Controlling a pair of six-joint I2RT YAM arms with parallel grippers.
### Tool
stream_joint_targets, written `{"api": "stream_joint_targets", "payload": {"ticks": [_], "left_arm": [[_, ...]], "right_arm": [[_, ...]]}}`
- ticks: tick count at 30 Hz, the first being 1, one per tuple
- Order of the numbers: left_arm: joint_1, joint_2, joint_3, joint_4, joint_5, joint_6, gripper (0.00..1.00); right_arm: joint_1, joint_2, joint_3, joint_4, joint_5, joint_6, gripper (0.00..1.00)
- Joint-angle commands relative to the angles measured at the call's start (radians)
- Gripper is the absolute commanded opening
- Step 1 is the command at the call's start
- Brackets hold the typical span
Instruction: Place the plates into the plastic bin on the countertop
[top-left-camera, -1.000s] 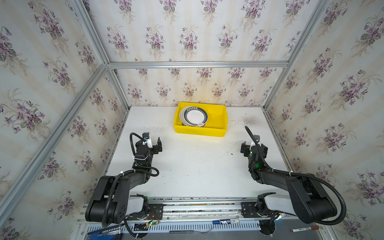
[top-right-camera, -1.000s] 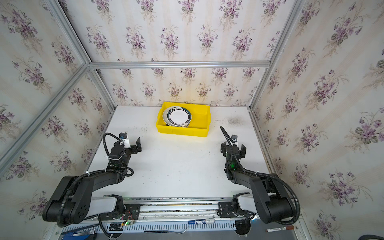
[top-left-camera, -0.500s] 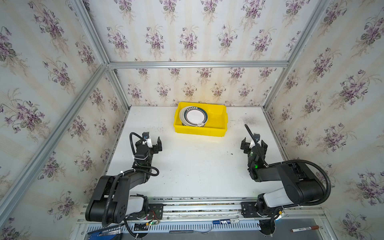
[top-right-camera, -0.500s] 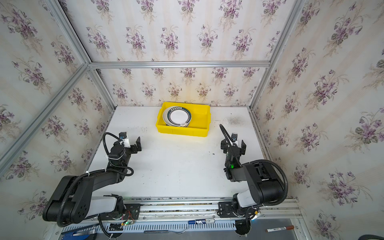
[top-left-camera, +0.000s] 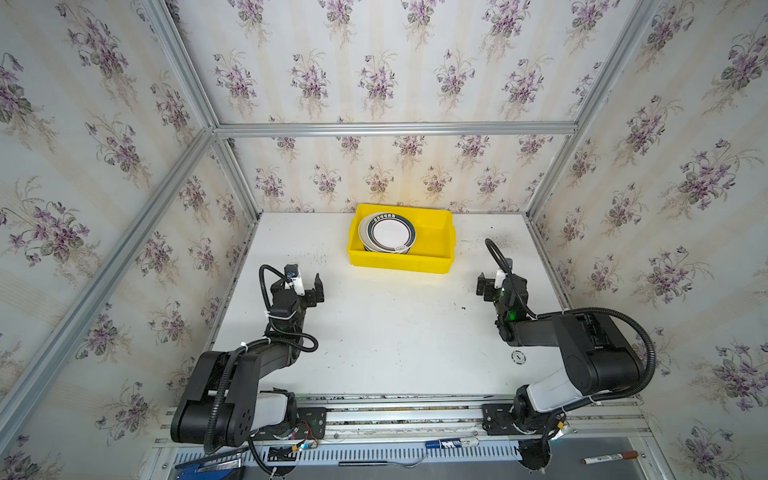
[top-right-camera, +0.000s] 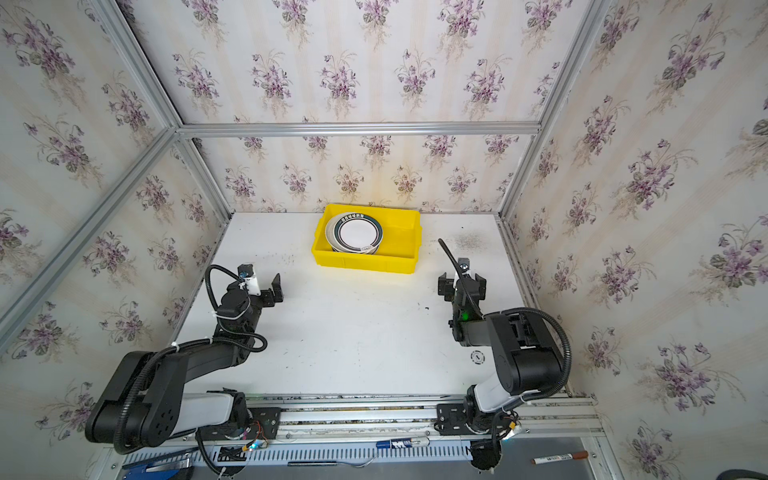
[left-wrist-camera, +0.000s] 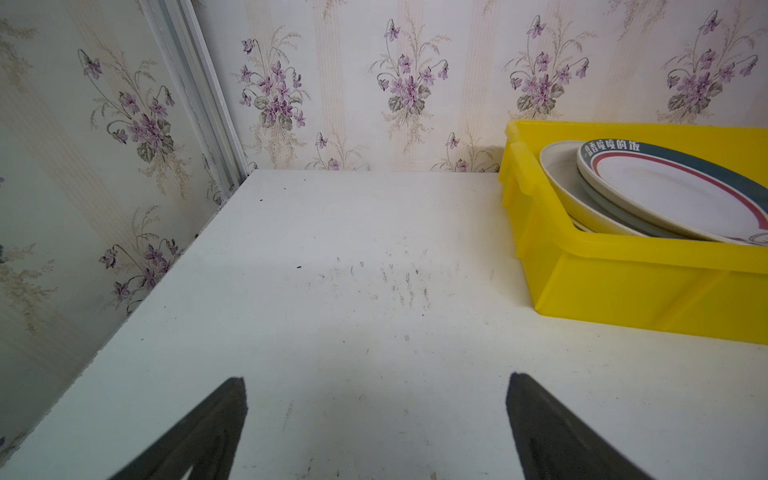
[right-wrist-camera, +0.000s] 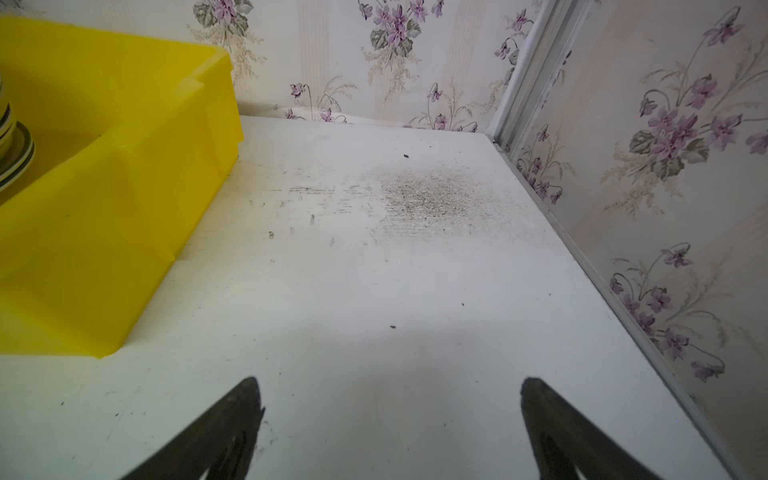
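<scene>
Right, front edge first: both arms sat folded low on the base rail at the bottom of the frame, a parked posture by my read. Left gripper, lower-left of centre, had its jaws spread wide with nothing between them; right gripper, mid-right, likewise wide apart and empty. Both pointed at the back wall, so each wrist cam had the bin in view. Countertop between them showed only scuff specks, no loose plate visible. Plastic bin sat upper centre, close to the back wall, well apart from both grippers. Plates were stacked in its left half; the top one, green-rimmed, lay tilted on those beneath, probably dropped in rather than nested. Judgement: task looked finished, arms standing off so nothing could snag the stack.
</scene>
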Motion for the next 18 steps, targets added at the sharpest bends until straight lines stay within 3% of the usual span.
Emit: {"api": "stream_joint_targets", "payload": {"ticks": [1,18], "left_arm": [[0.005,0.003,0.011,0.023,0.009,0.009,1.00],[0.022,0.004,0.023,0.002,0.048,0.004,1.00]], "right_arm": [[-0.001,-0.007,0.009,-0.002,-0.022,0.019,0.99],[-0.002,-0.001,0.006,0.021,-0.022,0.014,0.99]]}}
